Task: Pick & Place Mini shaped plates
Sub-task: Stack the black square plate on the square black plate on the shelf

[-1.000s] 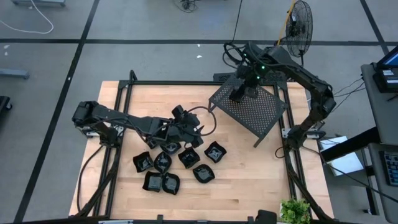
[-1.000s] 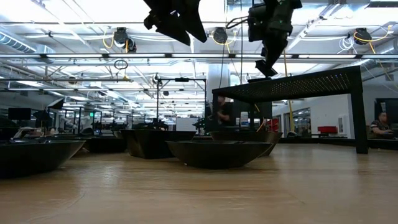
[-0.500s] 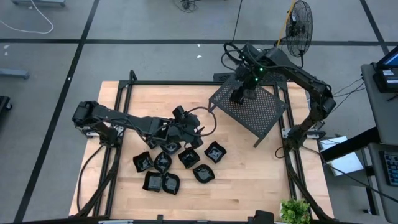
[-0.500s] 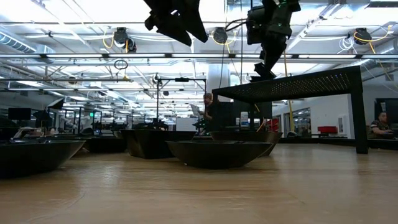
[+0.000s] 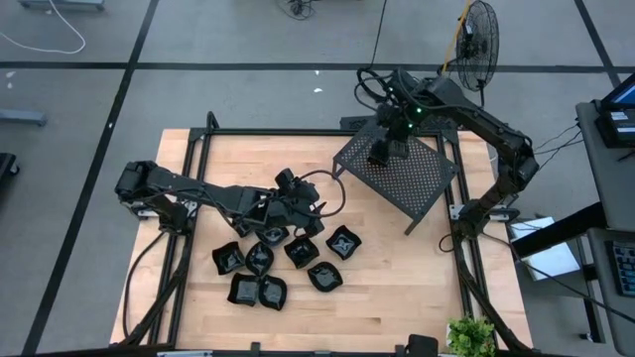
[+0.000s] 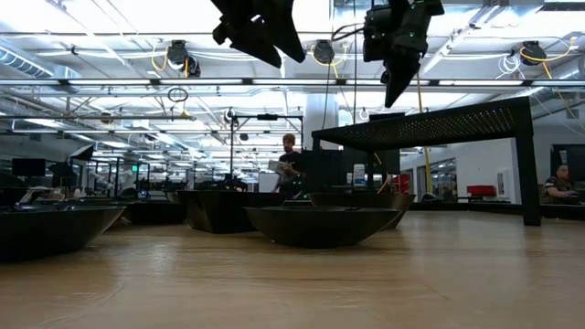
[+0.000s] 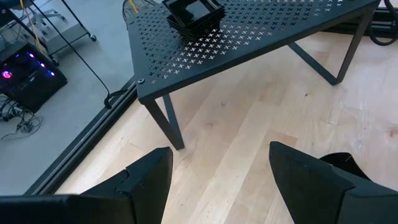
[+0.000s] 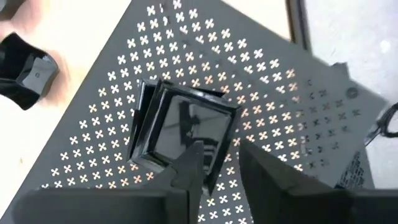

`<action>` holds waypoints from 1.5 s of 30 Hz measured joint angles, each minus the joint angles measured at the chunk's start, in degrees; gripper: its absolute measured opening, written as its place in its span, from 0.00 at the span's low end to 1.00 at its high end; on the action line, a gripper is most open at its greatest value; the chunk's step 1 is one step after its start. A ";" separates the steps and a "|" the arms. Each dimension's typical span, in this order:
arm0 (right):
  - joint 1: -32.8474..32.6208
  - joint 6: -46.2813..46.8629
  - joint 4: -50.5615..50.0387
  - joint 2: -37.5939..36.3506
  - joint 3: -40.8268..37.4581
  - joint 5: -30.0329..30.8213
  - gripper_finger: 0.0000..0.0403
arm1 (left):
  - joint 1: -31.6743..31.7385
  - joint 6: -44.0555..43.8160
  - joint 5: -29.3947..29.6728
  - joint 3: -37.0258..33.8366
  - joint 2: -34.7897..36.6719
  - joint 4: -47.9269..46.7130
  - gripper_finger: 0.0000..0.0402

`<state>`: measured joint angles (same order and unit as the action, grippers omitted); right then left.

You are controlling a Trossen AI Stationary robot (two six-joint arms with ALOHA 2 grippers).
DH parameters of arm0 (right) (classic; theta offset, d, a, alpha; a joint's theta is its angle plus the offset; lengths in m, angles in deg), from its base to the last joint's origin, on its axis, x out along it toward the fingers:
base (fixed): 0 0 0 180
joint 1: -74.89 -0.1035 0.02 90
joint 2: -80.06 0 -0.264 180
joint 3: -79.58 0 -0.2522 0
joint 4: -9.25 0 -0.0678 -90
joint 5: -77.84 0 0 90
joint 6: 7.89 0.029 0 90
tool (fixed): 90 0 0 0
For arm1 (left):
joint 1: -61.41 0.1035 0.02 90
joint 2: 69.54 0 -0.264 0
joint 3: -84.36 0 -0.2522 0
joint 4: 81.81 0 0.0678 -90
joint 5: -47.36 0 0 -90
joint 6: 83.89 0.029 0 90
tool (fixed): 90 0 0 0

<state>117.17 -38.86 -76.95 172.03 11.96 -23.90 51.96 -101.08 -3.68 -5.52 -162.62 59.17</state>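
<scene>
While left pincer (image 5: 298, 212) hovers spread over plates (image 5: 285, 260), right pincer (image 5: 382, 154) parted above stack (image 8: 180, 134).

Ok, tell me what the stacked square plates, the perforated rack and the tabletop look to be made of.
Stacked square plates: glossy black, probably glazed ceramic or hard plastic; they mirror the lights.
Perforated rack: matte black sheet metal by the look, punched with cross-shaped holes, on thin straight legs.
Tabletop: light wood planks with visible grain and seams, satin finish.
</scene>
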 joint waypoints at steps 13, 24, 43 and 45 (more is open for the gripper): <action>-0.02 7.45 1.04 -7.24 0.01 4.35 0.25 | 0.00 -3.30 -0.07 -0.02 0.00 -3.57 0.67; -1.36 11.30 -2.89 -7.16 -13.65 5.95 0.21 | -0.33 -7.19 -0.13 -0.02 0.00 -6.74 0.67; -3.07 13.14 9.63 -7.29 -19.84 10.22 0.19 | -0.26 -7.10 -0.09 -0.02 0.00 -6.62 0.67; -3.39 13.67 10.50 -7.24 -19.84 10.22 0.19 | -0.26 -7.10 -0.08 -0.02 0.00 -6.60 0.67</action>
<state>113.78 -25.19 -66.45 164.79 -7.87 -13.68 51.69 -108.18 -3.76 -5.54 -162.62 52.57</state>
